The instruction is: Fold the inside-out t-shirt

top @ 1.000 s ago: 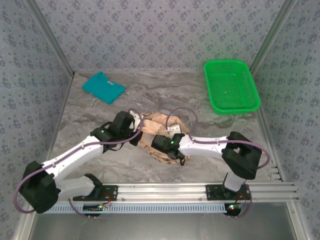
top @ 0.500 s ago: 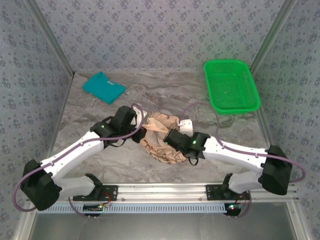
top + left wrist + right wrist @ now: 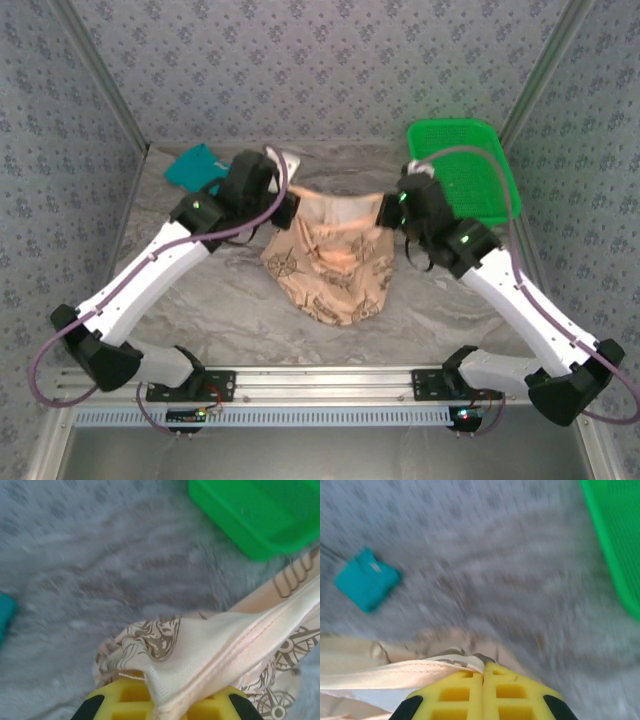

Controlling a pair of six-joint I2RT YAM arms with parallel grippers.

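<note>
Spanning the top view, the grey marble-pattern table [image 3: 200, 310] carries everything. At its centre is the peach-beige cloth t-shirt with dark brown compass prints [image 3: 335, 262]. One edge is pulled taut between the two arms, and the rest of the cloth sags toward 6 o'clock, with the bottom apparently resting on the table. The paler reverse side shows along the stretched edge.

A green plastic mesh basket [image 3: 452, 124] sits at 1 o'clock, near the right arm. A small teal folded shirt [image 3: 192, 165] lies at 10 o'clock, partly hidden behind the left arm and not involved.

The left gripper [image 3: 160, 707] has its yellow pads clamped on a seamed corner of the t-shirt, with cloth bunched over the tips. The right gripper [image 3: 483, 692] has its pads pressed together, pinching the seam at the opposite corner.

Key relation: the held edge runs 9 to 3 o'clock, with the left jaws at the 9 end and the right jaws at the 3 end, roughly level. The garment's body trails from both toward 6 o'clock. Neither arm is nearer, so the hold is symmetric. The next move likely lifts the cloth higher. The risk is a thin seam pinch slipping.
</note>
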